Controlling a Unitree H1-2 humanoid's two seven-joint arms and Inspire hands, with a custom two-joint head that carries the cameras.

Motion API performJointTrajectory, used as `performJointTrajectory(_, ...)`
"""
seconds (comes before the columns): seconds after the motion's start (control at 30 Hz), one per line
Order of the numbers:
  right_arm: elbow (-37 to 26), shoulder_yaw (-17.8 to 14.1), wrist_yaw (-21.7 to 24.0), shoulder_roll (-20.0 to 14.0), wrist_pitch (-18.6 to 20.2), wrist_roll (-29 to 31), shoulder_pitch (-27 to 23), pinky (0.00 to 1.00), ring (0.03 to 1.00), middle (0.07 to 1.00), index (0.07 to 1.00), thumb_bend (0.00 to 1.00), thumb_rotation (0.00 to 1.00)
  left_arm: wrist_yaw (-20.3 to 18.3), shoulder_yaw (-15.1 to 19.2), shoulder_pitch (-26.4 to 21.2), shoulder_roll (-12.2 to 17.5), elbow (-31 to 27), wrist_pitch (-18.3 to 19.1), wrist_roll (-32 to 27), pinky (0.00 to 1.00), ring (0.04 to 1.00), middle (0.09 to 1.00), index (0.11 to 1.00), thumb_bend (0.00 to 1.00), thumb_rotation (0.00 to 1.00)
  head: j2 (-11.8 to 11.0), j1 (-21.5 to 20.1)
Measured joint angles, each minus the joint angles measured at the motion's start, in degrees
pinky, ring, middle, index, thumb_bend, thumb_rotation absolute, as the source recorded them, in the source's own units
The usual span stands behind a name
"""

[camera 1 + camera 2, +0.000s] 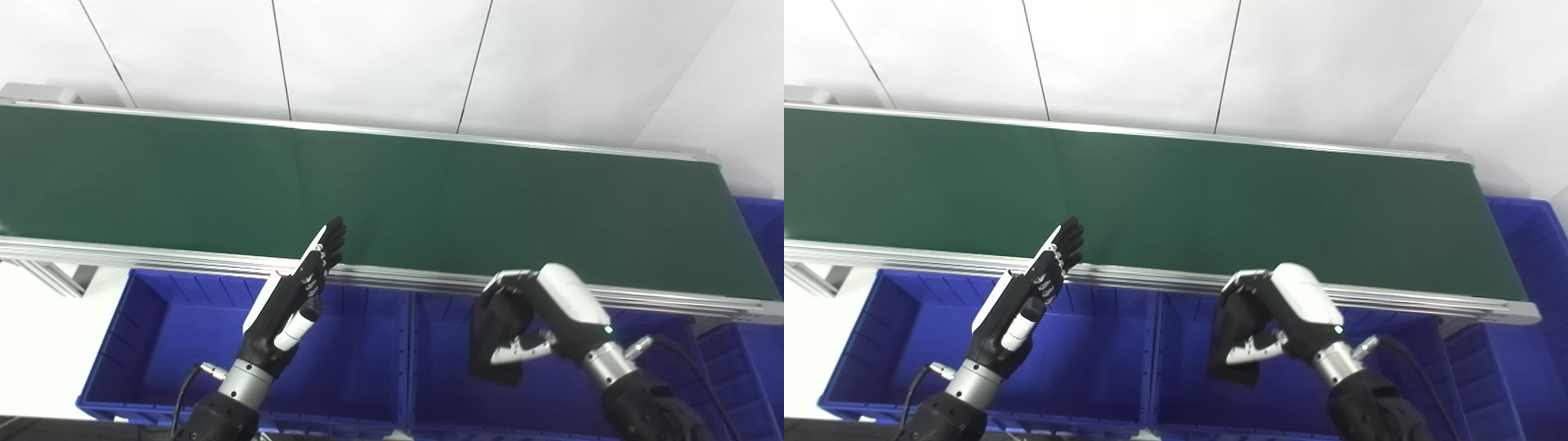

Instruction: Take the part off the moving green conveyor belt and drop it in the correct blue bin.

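Left eye view. Green conveyor belt (pixel 392 196) spans the frame from 9 to 3 o'clock, bare surface, aluminium rails along both long edges. Right hand (pixel 539 318) at about 5 o'clock, over the right blue bin (pixel 441 392); fingers curled round a flat black part (pixel 493 361), thumb pressed across its face. Part hangs inside the bin's outline, its lower corner pointing down, clear of the belt. Left hand (pixel 300 288) at about 7 o'clock, fingers straight and side by side, holding nothing, fingertips reaching over the near rail (pixel 184 254). Under it, the left blue bin (pixel 159 343). A third blue bin (pixel 762 220) sits at 3 o'clock past the belt's end. White panelled wall (pixel 380 55) at 12 o'clock.

Right eye view. Same layout, shifted leftward. Right hand (pixel 1280 318) clamped on the black part (pixel 1234 364), above the right blue bin (pixel 1182 392). Left hand (pixel 1035 294) flat, fingers together and extended, empty. The near rail (pixel 937 257) passes under the left hand's fingers. Whether the bins hold anything else: nothing discernible on their visible floors.
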Motion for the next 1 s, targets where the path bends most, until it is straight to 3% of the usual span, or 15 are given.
performJointTrajectory(0.13,5.1,2.5,-0.5,-0.2,-2.5,-2.3,0.0,0.31,0.392,0.475,0.513,0.52,0.0,-0.1,-0.1,0.0,0.0,0.0,0.0,0.0,1.0,1.0,1.0,1.0,0.89,0.9,-0.3,0.3)
performJointTrajectory(0.57,13.1,6.2,-3.9,0.8,-2.8,-6.9,-1.8,0.31,0.389,0.46,0.517,0.52,0.0,-0.1,-0.6,0.9,-0.3,-1.5,0.0,0.3,1.0,1.0,1.0,1.0,0.89,0.92,-1.3,2.3)
performJointTrajectory(0.73,16.8,9.0,-6.9,0.0,-4.9,-12.3,-3.8,0.33,0.38,0.461,0.533,0.51,0.0,-0.1,-0.7,1.7,-0.3,-2.5,0.2,1.3,1.0,1.0,1.0,1.0,0.89,0.92,-1.4,2.7)
performJointTrajectory(1.0,19.0,9.7,-10.6,-0.5,-6.6,-14.0,-5.6,0.29,0.366,0.453,0.538,0.51,0.0,-0.1,-0.7,2.4,-0.4,-2.5,0.8,1.4,1.0,1.0,1.0,1.0,0.88,0.91,-1.7,3.4)
